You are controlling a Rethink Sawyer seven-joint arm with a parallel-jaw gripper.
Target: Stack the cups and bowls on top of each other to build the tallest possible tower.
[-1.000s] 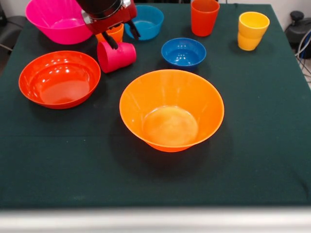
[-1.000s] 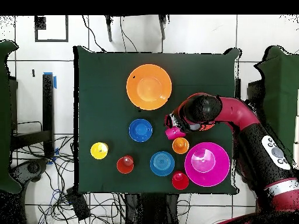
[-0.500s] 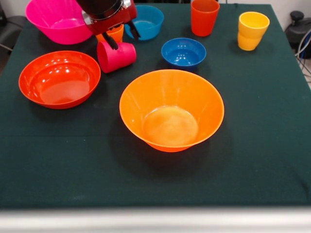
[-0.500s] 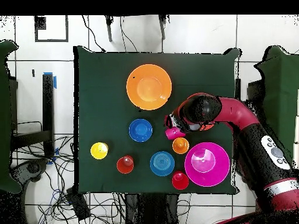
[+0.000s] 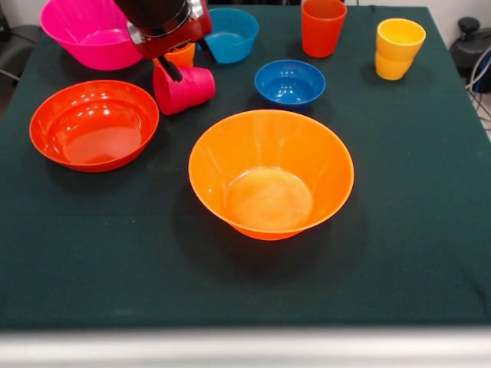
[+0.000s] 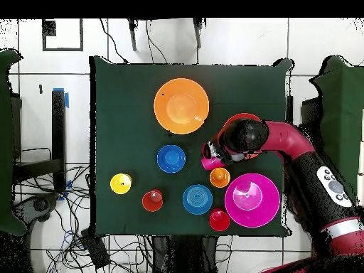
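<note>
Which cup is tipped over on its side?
The pink cup, right under the gripper. The orange, yellow and small orange cups all stand upright.

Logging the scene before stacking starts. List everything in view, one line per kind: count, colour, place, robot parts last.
All places are as seen in the front view.
bowls: five; big orange at centre, orange-red at left, big pink far left, light blue far centre, small dark blue right of centre.
cups: five; pink cup lying on its side under the gripper, small orange behind it, orange-red far right, yellow at far right; a red cup shows only in the overhead view.
table: one, dark green cloth.
gripper: one, red and black, fingers open above the pink cup's base end.
</note>
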